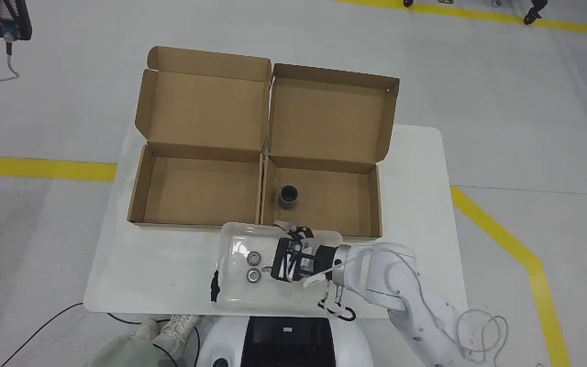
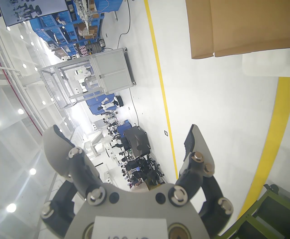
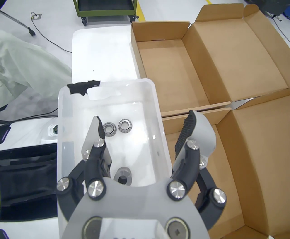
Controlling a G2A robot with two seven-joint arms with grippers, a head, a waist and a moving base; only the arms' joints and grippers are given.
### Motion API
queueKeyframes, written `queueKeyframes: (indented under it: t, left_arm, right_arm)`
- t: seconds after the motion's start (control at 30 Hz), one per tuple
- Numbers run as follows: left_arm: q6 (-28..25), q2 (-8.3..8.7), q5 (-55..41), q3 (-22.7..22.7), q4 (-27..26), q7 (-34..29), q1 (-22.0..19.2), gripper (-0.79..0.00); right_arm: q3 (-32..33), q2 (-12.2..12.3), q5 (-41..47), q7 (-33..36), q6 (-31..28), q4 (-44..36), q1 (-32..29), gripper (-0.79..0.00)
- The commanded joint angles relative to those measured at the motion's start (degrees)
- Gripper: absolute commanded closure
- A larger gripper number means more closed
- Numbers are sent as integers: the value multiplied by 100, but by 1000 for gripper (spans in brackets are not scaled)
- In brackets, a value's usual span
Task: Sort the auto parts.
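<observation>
Top view: two open cardboard boxes stand side by side along the far edge of the tabletop (image 1: pixel 417 183), their lids folded back past that edge. The left box (image 1: pixel 188 188) has a bare floor. The right box (image 1: pixel 353 197) holds one dark ring (image 1: pixel 291 194), upright near its left wall. A clear bin (image 1: pixel 234 240) sits at the near edge, just in front of where the boxes meet. Two bearings (image 1: pixel 254 265) lie close together in the bin's left half. The right gripper (image 1: pixel 282 261) hangs over the bin's right half, fingers spread and holding nothing.

Left wrist view: the left gripper (image 2: pixel 123 127) points out over the floor and the room beyond, away from the tabletop. Its fingers (image 2: pixel 56 144) are wide apart with nothing between them. A cardboard flap (image 2: pixel 238 27) shows at one corner, and a yellow floor line (image 2: pixel 162 86) runs past.

Right wrist view: the right gripper (image 3: pixel 145 124) is above the bin (image 3: pixel 158 126), its two fingers (image 3: pixel 188 129) spread wide. One is over the bin's inside, the other over the right box (image 3: pixel 226 172). The bearings (image 3: pixel 117 127) lie touching or nearly so on the bin floor. A grey sleeve (image 3: pixel 122 177) with a dark bore lies apart from them, closer to the gripper's base. Black tape (image 3: pixel 82 87) sticks to the bin's far rim. The left box (image 3: pixel 172 74) lies beyond, and a green cart (image 3: pixel 104 8) stands on the floor past the tabletop.
</observation>
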Motion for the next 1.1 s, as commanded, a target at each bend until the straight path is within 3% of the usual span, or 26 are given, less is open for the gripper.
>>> queueKeyframes:
  t: [0.0,0.2,0.47,0.97,1.07]
  left_arm:
    - [0,0,0,0,0,0,0,-785]
    - [0,0,0,0,0,0,0,-785]
    - [0,0,0,0,0,0,0,-785]
    - [0,0,0,0,0,0,0,-785]
    - [0,0,0,0,0,0,0,-785]
  right_arm:
    - [66,56,-184,3,-72,-143,-238,-613]
    - [262,195,-697,-218,-92,-155,-810,-606]
    - [357,285,-1118,145,132,-38,-1105,-585]
    - [-53,221,-1139,357,390,766,-582,-502]
    - [-145,202,-1144,413,442,897,-482,-403]
